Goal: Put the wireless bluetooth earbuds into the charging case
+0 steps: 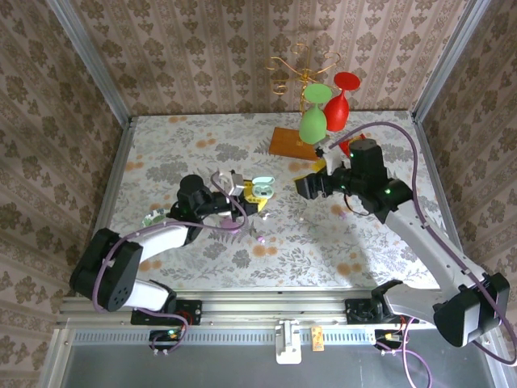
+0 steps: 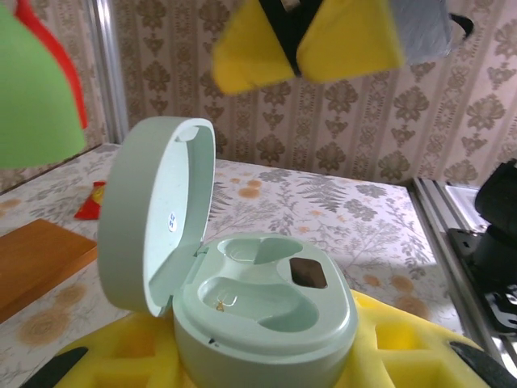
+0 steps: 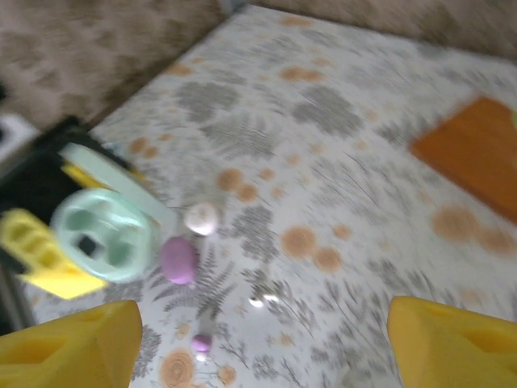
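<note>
The left hand (image 1: 255, 196) is closed narrowly on the mint-green charging case (image 1: 263, 187), gripping its base between yellow pads (image 2: 396, 347) that show on both sides beneath it in the left wrist view. The case stands open, its lid (image 2: 157, 214) tipped up on the side toward the glasses. Both moulded wells (image 2: 266, 295) are empty, with a small dark rectangle set between them. The right hand (image 1: 311, 186) hangs just beside and above the case with its yellow fingers (image 3: 65, 343) spread wide and nothing between them; the left wrist view catches its blurred tips (image 2: 307, 36) over the open case. The earbuds lie loose on the flower-patterned counter (image 1: 202, 145), outside the case. In the blurred right wrist view a whitish earbud (image 3: 200, 217) and a purple earbud (image 3: 178, 259) sit close together just beside the case (image 3: 105, 234), and a smaller purple bit (image 3: 202, 343) lies nearer the right hand. Toward the far side of the counter an orange board (image 1: 292, 141) carries a gold rack (image 1: 303, 69), and a green glass (image 1: 313, 113) and a red glass (image 1: 341, 101) hang there upside down.
</note>
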